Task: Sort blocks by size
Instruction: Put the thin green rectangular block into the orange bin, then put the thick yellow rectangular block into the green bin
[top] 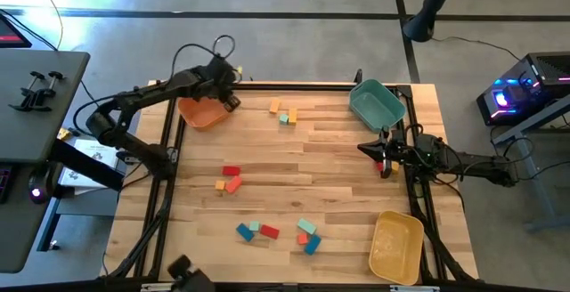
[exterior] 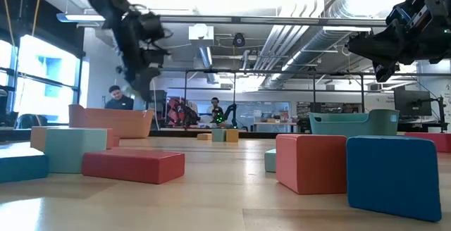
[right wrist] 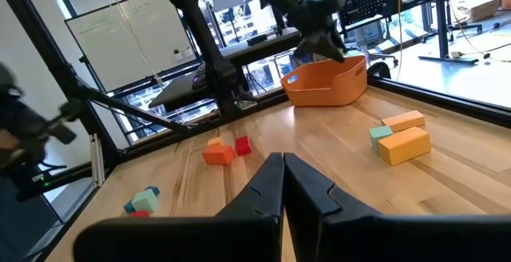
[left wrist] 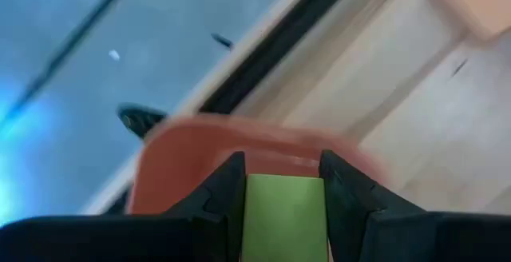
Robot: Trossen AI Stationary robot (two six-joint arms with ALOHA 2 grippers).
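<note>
Closest to my low camera, a blue block (exterior: pixel 393 177) sits at the right, with a salmon block (exterior: pixel 311 162) just beside it and a flat red block (exterior: pixel 132 165) further left. A pale teal block (exterior: pixel 68 148) stands behind the red one.

From above, I see the wooden table (top: pixel 329 163) with blocks in three loose groups. Near the far edge, an orange block (top: pixel 275 106) lies close to a small teal-and-yellow pair (top: pixel 288 117). Left of centre, a red block (top: pixel 232 171) lies near two orange-toned ones (top: pixel 229 185). Along the near edge, a mix of blue, teal and red blocks (top: pixel 256 231) lies beside a second small cluster (top: pixel 308 235).

My left gripper (top: pixel 228 80) hangs over the orange bin (top: pixel 203 112) at the far left corner. Its fingers (left wrist: pixel 226 190) are closed on a green block (left wrist: pixel 284 214), which shows between them in the left wrist view, with the bin's rim below.

My right gripper (top: pixel 373 148) hovers above the table's right side, between the teal bin (top: pixel 377 103) and the yellow bin (top: pixel 397 247). Its fingers (right wrist: pixel 263 194) are pressed together and hold nothing.

Far behind the table, a person (exterior: pixel 117 98) sits in the room.
</note>
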